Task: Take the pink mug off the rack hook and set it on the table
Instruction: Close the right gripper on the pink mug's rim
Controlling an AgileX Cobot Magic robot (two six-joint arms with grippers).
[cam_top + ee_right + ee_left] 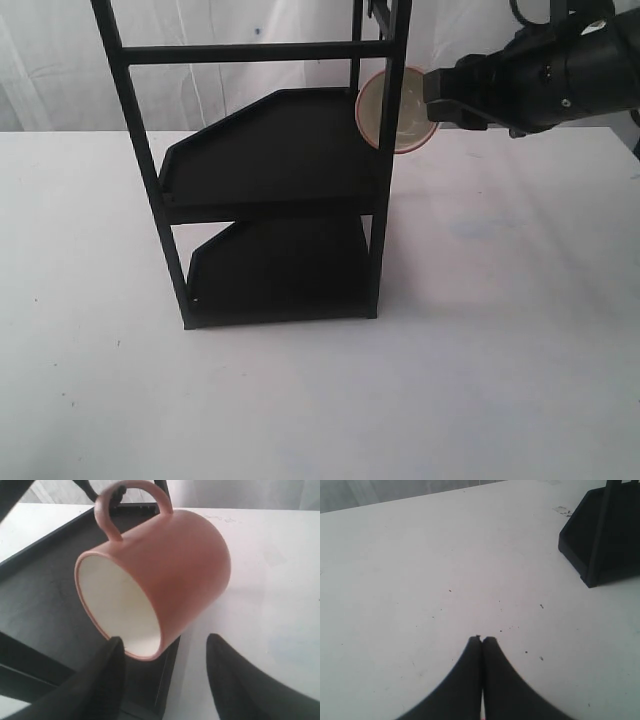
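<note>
From the exterior view there is one black rack [270,190] standing on the white surface [500,350], with two flat shelves, one above the other. One pink mug [400,115] hangs high up, level with the upper shelf and well clear of the surface. It sits just beside the rack's right front post, which hides part of it. Its cream inside faces the camera. A small black piece at the top of that post looks like the rack hook [378,12], though it is cut off by the frame edge. Only one arm shows here, coming in from the right, and the right end effector [435,98] is at the mug's side. Whether it touches the mug cannot be told from this view.

In the left wrist view, the left end effector [482,639] has its two fingers pressed together with nothing between them, over bare, speckled surface [420,580]. One corner of the rack [600,535] shows nearby.

In the right wrist view, the one mug [170,565] lies tilted on its side in the air, with its single loop handle [132,495] uppermost and a shelf [45,590] behind it. The right end effector [165,639] has its two fingers [100,680] part open, one to each side just below the mug's rim. They are not closed on it.
</note>
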